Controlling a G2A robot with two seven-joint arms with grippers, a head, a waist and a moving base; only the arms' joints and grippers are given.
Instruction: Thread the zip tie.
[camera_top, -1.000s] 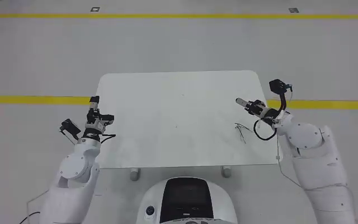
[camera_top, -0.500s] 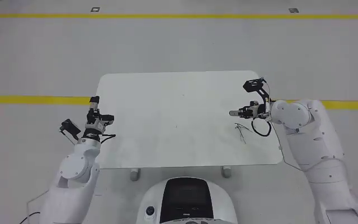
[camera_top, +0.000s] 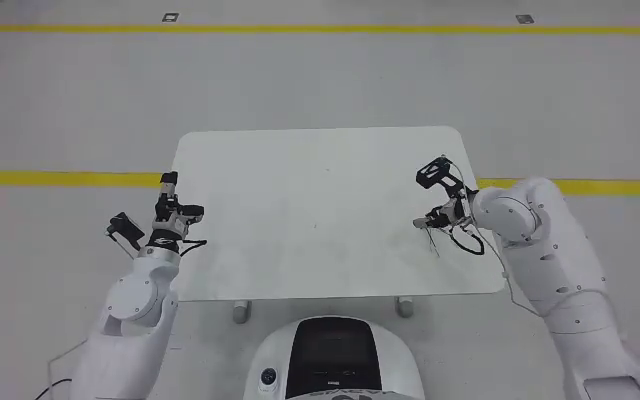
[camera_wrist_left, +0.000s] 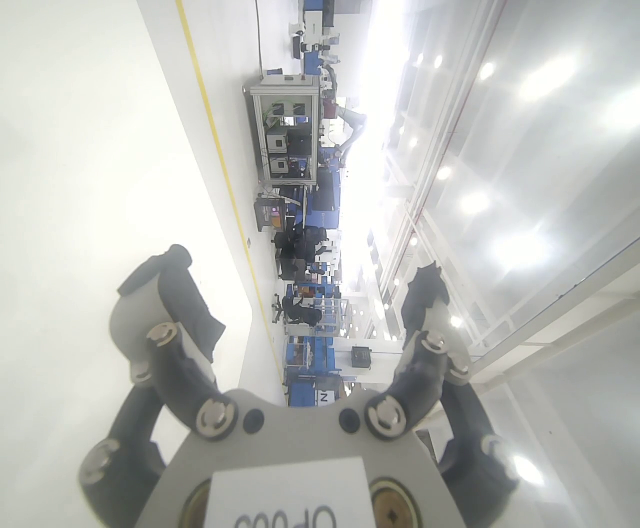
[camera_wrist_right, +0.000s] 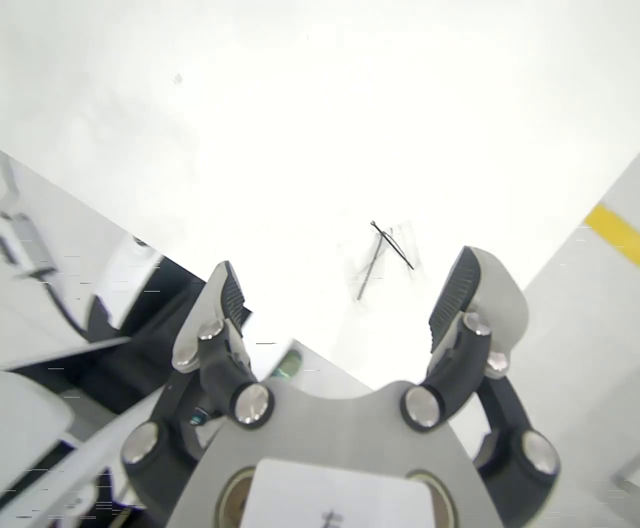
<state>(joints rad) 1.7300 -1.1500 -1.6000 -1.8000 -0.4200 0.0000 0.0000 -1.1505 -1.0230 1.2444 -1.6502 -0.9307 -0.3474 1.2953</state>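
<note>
A white table (camera_top: 310, 200) with rounded corners stands on a pale grey floor (camera_top: 300, 90). A yellow line (camera_top: 300, 27) runs well beyond its far edge, and a second line (camera_top: 80, 178) passes under it. The left wrist view shows a hall with a cabinet (camera_wrist_left: 285, 135), blue racks (camera_wrist_left: 310, 355) and bright ceiling lights (camera_wrist_left: 540, 85).

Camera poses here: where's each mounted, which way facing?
Top view: above the arms, looking down at the white table; both arms show, the right one near the zip ties.
Left wrist view: on the left wrist, facing out past its open jaws toward distant equipment racks.
Right wrist view: on the right wrist, looking down past its open jaws at the zip ties.
Shared: top and right wrist views both show the zip ties.
</note>
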